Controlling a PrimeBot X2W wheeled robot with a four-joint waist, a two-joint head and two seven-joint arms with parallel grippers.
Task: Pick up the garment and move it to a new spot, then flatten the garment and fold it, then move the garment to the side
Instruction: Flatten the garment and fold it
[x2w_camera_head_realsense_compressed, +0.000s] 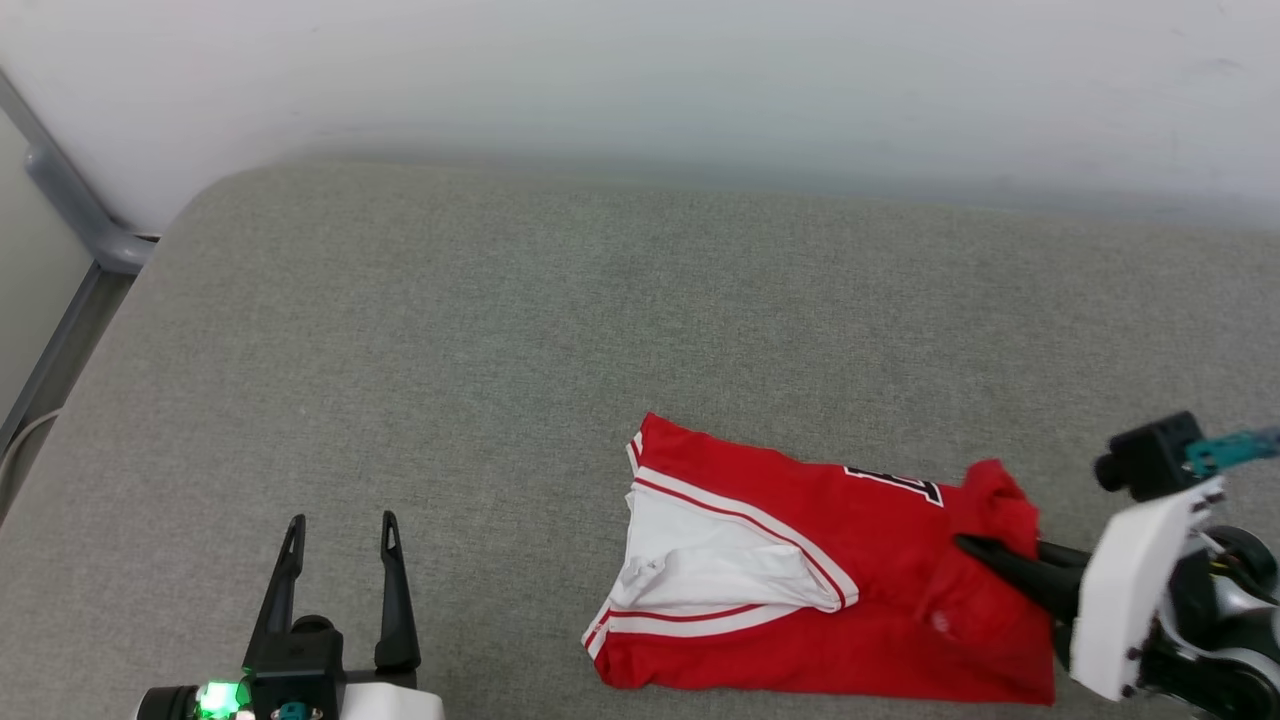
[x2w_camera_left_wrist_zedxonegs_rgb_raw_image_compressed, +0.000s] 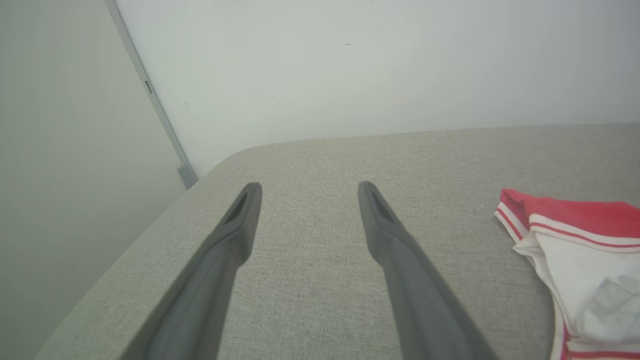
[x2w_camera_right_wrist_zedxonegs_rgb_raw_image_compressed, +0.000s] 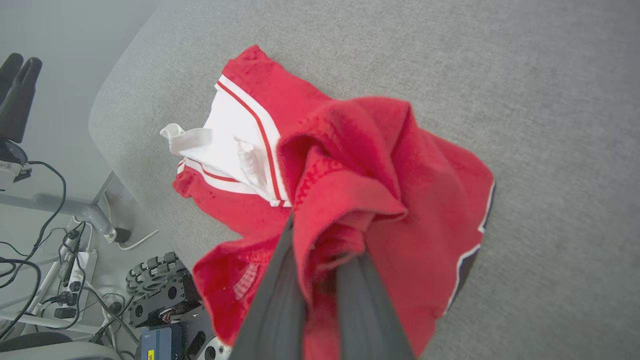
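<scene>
Grey woven fabric covers the work surface (x2w_camera_head_realsense_compressed: 500, 330), which meets a plain white wall (x2w_camera_head_realsense_compressed: 640, 80) at the far side; a metal frame (x2w_camera_head_realsense_compressed: 75, 210) runs along its left edge.

**Position of the work.** The garment (x2w_camera_head_realsense_compressed: 850, 590) lies at the near right of the surface, close to the front edge; it is laid flat and folded into a strip, its right end lifted, with a white sleeve end (x2w_camera_head_realsense_compressed: 700, 560) turned up on top.

**Tool state.** The right gripper (x2w_camera_head_realsense_compressed: 985, 555) is closed on a raised fold at the garment's right side – red cloth is bunched around and between its fingers (x2w_camera_right_wrist_zedxonegs_rgb_raw_image_compressed: 272, 305); the left gripper (x2w_camera_head_realsense_compressed: 342, 520) has its jaws spread wide, holds nothing, and hovers over bare surface well apart from the garment.

**Step in hand.** Probably the folding, since the cloth is already flattened and partly folded; this is a judgement only.

**Next move.** The right gripper opens and lets go of the fold; the garment stays at the near right of the surface.

**Obstructions.** Nothing else lies on the surface; the near edge is close, with cables (x2w_camera_right_wrist_zedxonegs_rgb_raw_image_compressed: 30, 240) and a power strip (x2w_camera_right_wrist_zedxonegs_rgb_raw_image_compressed: 70, 260) below it – cloth slipping off there would be hard to recover.
</scene>
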